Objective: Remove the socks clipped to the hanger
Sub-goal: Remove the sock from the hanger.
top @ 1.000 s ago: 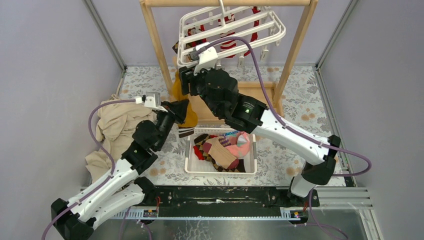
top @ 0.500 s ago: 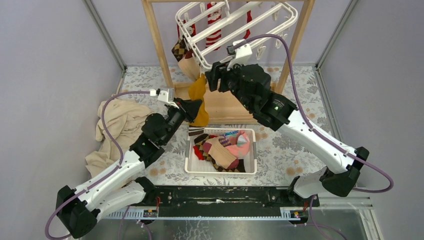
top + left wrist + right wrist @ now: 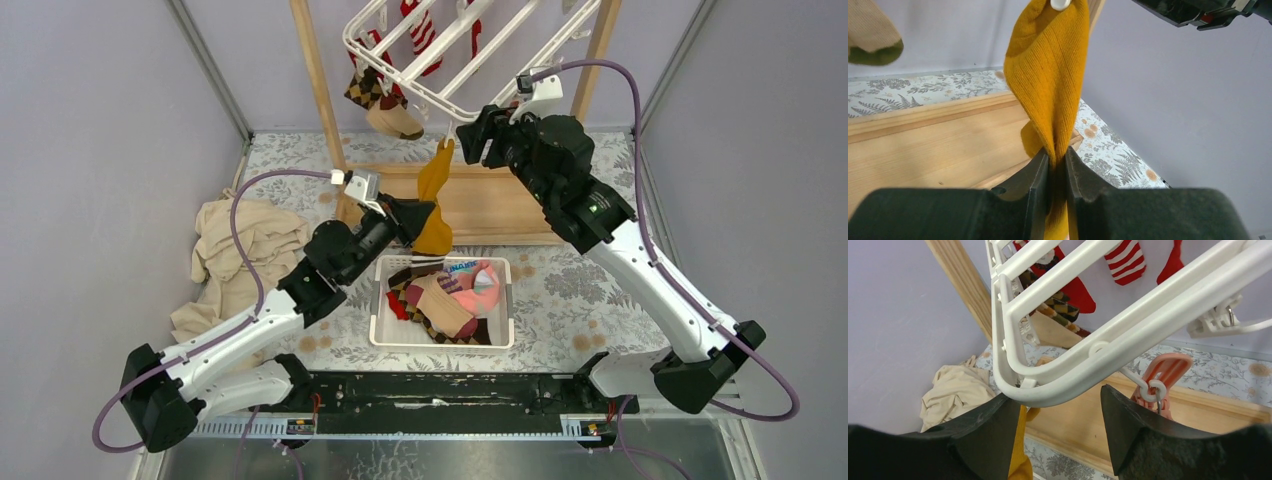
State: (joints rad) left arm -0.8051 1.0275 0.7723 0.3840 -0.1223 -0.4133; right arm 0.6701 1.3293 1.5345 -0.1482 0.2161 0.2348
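Note:
The white hanger (image 3: 398, 80) hangs tilted from the wooden rack. A red-white striped sock (image 3: 422, 30), an argyle sock (image 3: 362, 88) and a tan sock (image 3: 395, 118) are clipped to it. A mustard yellow sock (image 3: 435, 195) hangs from a white clip at the hanger's low edge. My left gripper (image 3: 425, 215) is shut on this sock's lower part (image 3: 1048, 75), stretched taut above the jaws (image 3: 1057, 155). My right gripper (image 3: 478, 135) is open, its jaws either side of the hanger's lower rim (image 3: 1058, 390). Red socks (image 3: 1173, 260) show behind.
A white perforated basket (image 3: 440, 343) holds several socks in front of the rack. A beige cloth (image 3: 235, 250) lies at the left. The rack's post (image 3: 315, 90) and wooden base (image 3: 500, 200) stand behind. A pink clip (image 3: 1160, 375) dangles by my right finger.
The right arm has swung right and pushed the hanger up and to the right. The left gripper has followed right, still holding the mustard sock, which now hangs stretched.

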